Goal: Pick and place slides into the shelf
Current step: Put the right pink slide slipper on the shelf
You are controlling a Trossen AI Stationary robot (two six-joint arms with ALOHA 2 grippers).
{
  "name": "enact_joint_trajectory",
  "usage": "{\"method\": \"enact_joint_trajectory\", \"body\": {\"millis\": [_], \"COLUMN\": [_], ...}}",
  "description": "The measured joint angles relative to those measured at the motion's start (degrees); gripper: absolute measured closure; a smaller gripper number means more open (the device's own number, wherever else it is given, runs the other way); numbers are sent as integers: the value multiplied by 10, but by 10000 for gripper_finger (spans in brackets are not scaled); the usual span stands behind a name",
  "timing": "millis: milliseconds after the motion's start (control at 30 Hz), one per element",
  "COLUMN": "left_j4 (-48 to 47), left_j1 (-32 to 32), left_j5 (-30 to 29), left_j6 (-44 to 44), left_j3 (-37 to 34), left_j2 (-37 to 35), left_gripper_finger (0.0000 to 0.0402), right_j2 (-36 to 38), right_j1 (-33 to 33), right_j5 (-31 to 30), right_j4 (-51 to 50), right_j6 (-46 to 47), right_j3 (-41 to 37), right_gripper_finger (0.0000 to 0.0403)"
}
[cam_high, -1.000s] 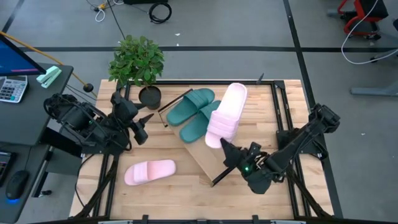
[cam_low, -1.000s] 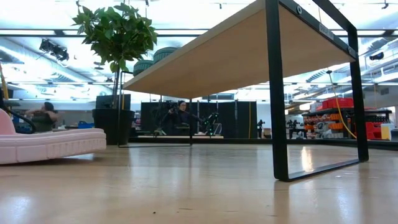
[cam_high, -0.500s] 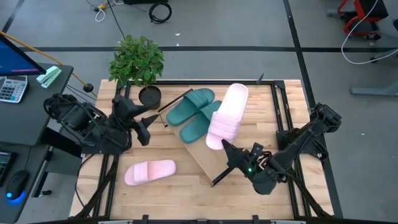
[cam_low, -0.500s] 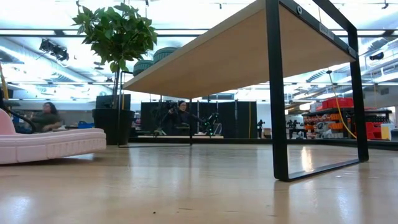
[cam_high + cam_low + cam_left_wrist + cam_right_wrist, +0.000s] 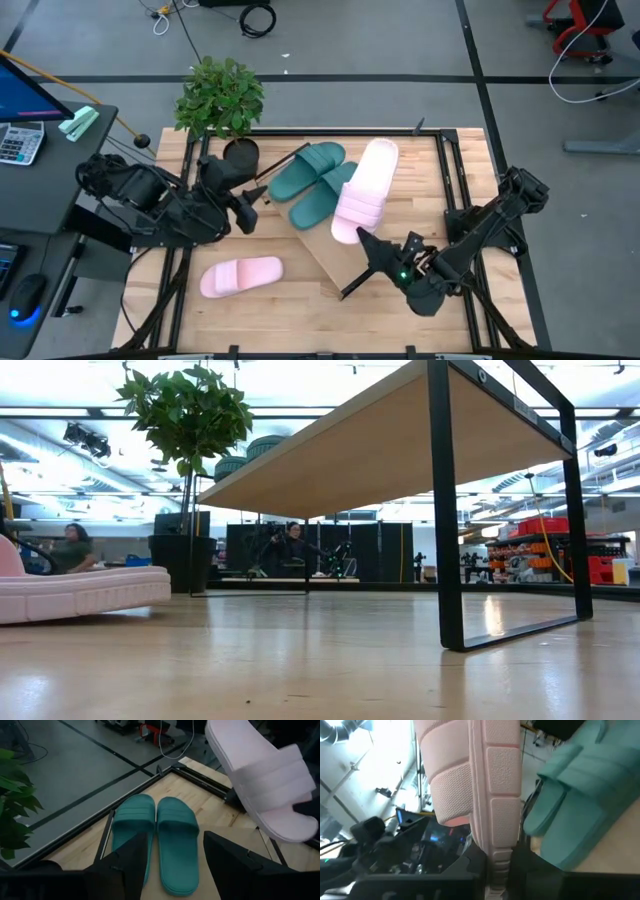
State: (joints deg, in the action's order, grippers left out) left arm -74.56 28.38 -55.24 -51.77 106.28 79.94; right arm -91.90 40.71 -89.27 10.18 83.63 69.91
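My right gripper (image 5: pixel 362 238) is clamped on the toe of one pink slide (image 5: pixel 364 187), held over the shelf (image 5: pixel 318 248) beside the teal pair (image 5: pixel 313 182). My left gripper (image 5: pixel 257 196) — fingers spread, empty — has advanced toward the teal pair. The other pink slide (image 5: pixel 240 276) remains on the counter (image 5: pixel 290 310), so two placements are left.

I find no readable words, brands, numbers or signs anywhere. The slides on my bench (image 5: pixel 300 290) carry only moulded ridges and dotted texture. The calculator (image 5: pixel 20 142) beyond the bench's left edge shows keys too small to read.
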Motion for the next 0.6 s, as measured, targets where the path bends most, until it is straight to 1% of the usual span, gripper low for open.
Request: {"method": "enact_joint_trajectory", "body": {"millis": [133, 300, 433, 533, 600], "left_j4": [0, -3, -3, -3, -8], "left_j1": [-12, -28, -30, -31, -31], "left_j5": [0, 0, 0, 0, 0], "left_j6": [21, 59, 78, 81, 81], "left_j3": [0, 0, 0, 0, 0], "left_j2": [0, 0, 0, 0, 0], "left_gripper_finger": [207, 201, 198, 201, 205], "right_j2": [0, 0, 0, 0, -1], "right_j1": [4, -6, -31, -50, -57], "right_j5": [1, 3, 10, 44, 86], "right_j4": [-9, -9, -9, -10, -11], "right_j6": [48, 51, 47, 29, 19], "right_j3": [0, 0, 0, 0, 0], "right_gripper_finger": [360, 360, 360, 360, 360]}}
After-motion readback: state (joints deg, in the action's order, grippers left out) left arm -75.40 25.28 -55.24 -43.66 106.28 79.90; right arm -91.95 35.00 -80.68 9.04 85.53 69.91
